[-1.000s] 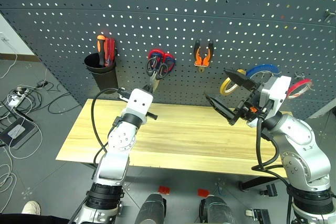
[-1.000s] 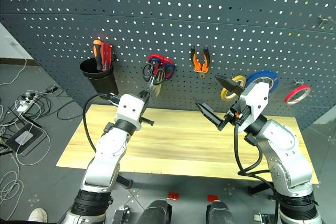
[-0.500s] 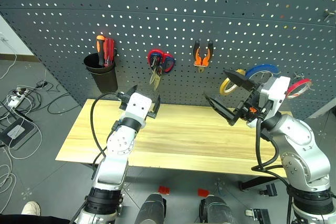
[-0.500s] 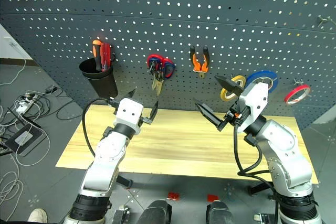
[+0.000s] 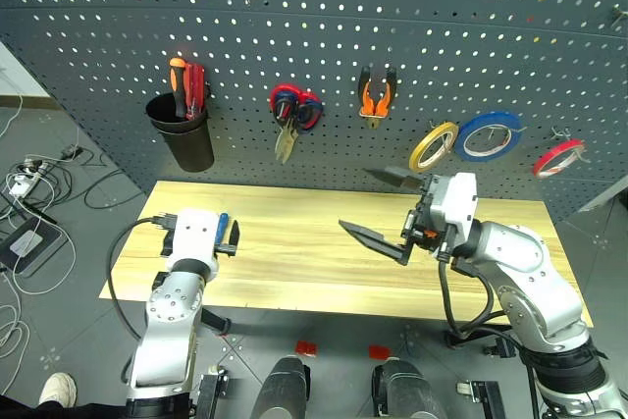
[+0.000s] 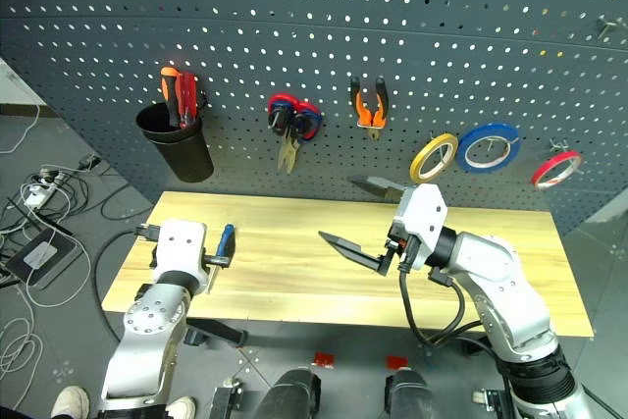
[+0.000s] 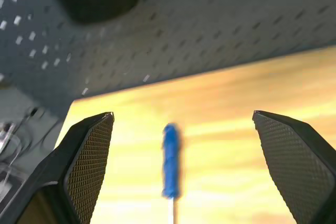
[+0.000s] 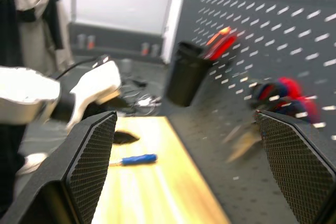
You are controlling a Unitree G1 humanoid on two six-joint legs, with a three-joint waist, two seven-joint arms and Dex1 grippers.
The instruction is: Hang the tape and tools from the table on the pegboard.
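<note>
The left gripper (image 7: 176, 166) has its fingers wide apart, empty, with the blue-handled screwdriver (image 7: 170, 160) lying on the table (image 5: 294, 242) between and ahead of them. The right gripper (image 5: 385, 209) is also spread open, empty, well apart from the screwdriver.

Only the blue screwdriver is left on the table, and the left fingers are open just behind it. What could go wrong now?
1. The blue screwdriver is slim and lies flat on the table, so the open left gripper may pinch it poorly and let it roll off the nearby edge.
2. The black cup on the pegboard already holds two screwdrivers; dropping a third in could catch on them.
</note>
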